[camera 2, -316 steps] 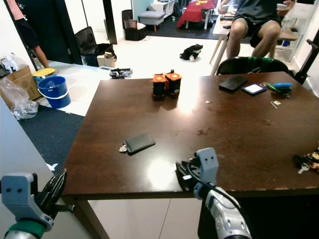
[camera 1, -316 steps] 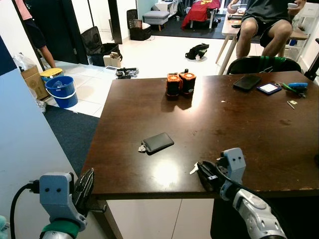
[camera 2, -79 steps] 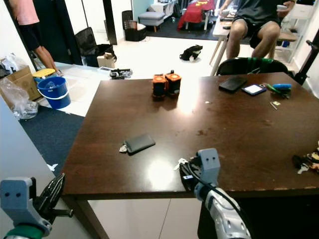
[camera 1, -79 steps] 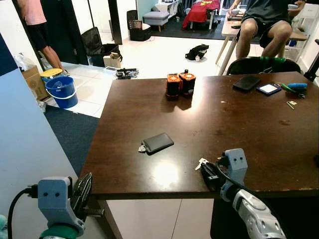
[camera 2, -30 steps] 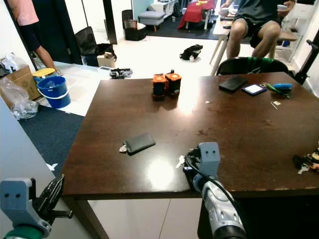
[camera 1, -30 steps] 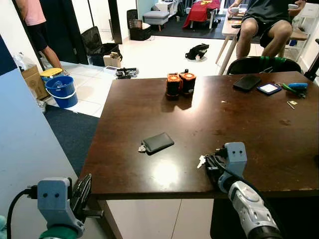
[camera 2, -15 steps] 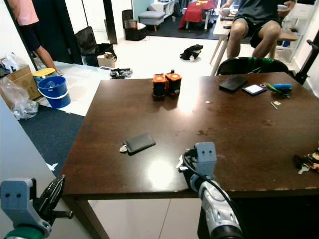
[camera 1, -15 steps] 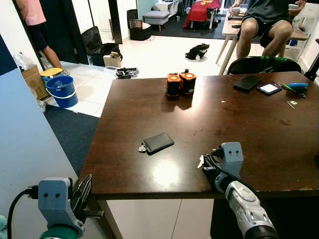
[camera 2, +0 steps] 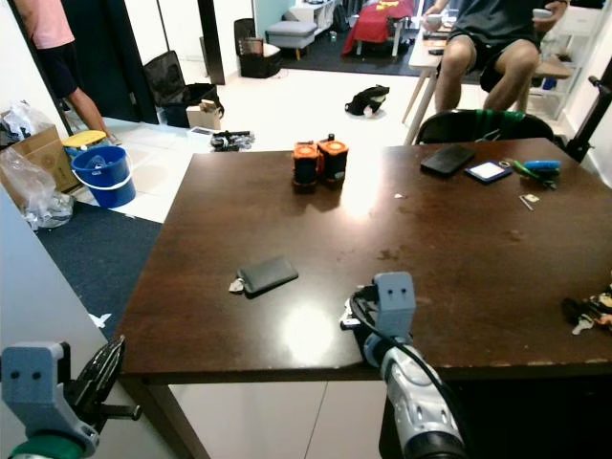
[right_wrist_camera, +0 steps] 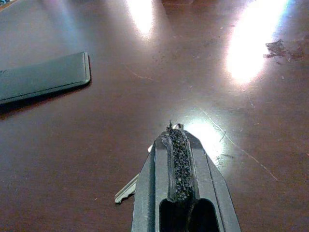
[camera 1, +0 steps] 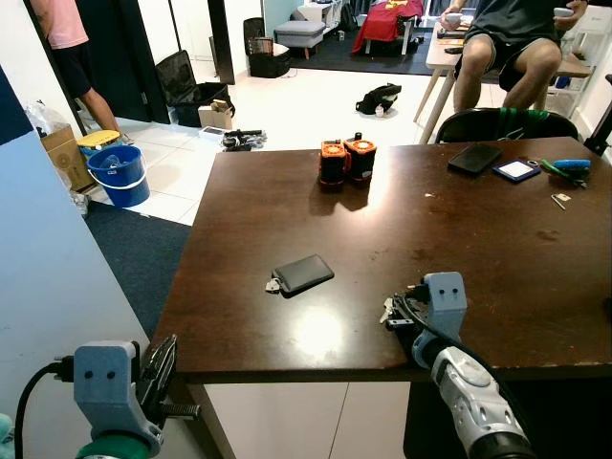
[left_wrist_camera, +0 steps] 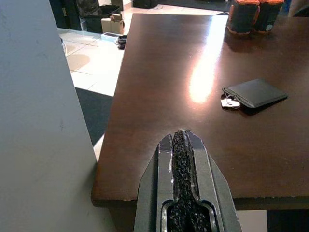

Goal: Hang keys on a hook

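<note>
Right gripper [right_wrist_camera: 175,133] fingers pinched together on keys [right_wrist_camera: 126,191] low over worktop [camera 1: 287,210] near front edge. Thin grip (blade sticks out sideways), so keys could slip on lift. Left gripper [left_wrist_camera: 179,140] closed, empty.

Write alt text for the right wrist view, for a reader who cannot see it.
The right gripper, its two black fingers pressed together, sits low over a dark brown table with a silver key poking out from beneath it. A flat black case lies farther along the table, and bright light glares off the polished wood.
</note>
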Available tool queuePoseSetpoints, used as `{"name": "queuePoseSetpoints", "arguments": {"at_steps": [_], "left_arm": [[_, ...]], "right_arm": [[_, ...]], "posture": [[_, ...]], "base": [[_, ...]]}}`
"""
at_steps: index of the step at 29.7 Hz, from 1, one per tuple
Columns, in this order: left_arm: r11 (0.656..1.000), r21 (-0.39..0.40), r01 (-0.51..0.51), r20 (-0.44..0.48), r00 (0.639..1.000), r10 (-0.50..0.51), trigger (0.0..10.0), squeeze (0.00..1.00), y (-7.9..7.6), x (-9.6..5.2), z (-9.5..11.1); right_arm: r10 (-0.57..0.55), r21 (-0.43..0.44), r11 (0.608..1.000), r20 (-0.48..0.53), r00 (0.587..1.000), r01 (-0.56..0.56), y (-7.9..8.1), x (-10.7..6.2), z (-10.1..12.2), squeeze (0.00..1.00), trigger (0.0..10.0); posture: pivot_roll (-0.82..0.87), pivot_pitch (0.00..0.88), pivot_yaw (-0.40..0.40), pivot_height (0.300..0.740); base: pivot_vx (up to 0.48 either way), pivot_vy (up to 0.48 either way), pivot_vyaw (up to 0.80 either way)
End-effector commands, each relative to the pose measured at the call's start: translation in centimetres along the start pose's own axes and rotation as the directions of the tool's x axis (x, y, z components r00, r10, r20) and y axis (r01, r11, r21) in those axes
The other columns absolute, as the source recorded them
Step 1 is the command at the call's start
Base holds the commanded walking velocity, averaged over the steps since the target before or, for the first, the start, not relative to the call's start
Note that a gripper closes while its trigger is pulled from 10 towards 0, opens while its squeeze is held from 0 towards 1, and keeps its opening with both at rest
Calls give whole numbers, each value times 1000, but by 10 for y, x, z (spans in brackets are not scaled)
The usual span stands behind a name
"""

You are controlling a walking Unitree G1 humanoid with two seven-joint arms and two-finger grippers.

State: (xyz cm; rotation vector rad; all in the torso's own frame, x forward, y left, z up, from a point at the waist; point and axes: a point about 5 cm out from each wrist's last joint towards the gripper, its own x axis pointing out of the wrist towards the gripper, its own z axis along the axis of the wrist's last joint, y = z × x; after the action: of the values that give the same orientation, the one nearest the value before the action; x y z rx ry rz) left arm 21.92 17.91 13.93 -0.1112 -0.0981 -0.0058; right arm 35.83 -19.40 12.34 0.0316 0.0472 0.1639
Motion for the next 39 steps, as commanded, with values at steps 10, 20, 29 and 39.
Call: {"name": "queuePoseSetpoints", "arguments": {"at_steps": [10, 20, 29, 39], "left_arm": [[1000, 20, -10, -7, 1000, 10, 10000, 0, 3, -2, 0], [1000, 24, -8, -8, 1000, 8, 10000, 0, 3, -2, 0], [1000, 26, -5, -11, 1000, 6, 10000, 0, 4, -3, 0], [1000, 26, -6, -13, 1000, 6, 10000, 0, 4, -3, 0]], "right_arm": [[-12, 64, 998, 115, 993, 5, 1, 3, 16, 0, 0], [8, 61, 998, 114, 993, -15, 2, 1, 13, 0, 0], [59, 28, 998, 61, 996, -61, 6, -5, -4, 953, 10000], [72, 30, 997, 28, 997, -73, 8, -8, -13, 0, 10000]], "posture": [[-34, 72, 148, 740], [-35, 62, 150, 740], [-33, 66, 152, 740], [-29, 74, 155, 740]], "base": [[0, 0, 0], [0, 0, 0], [0, 0, 0], [0, 0, 0]]}}
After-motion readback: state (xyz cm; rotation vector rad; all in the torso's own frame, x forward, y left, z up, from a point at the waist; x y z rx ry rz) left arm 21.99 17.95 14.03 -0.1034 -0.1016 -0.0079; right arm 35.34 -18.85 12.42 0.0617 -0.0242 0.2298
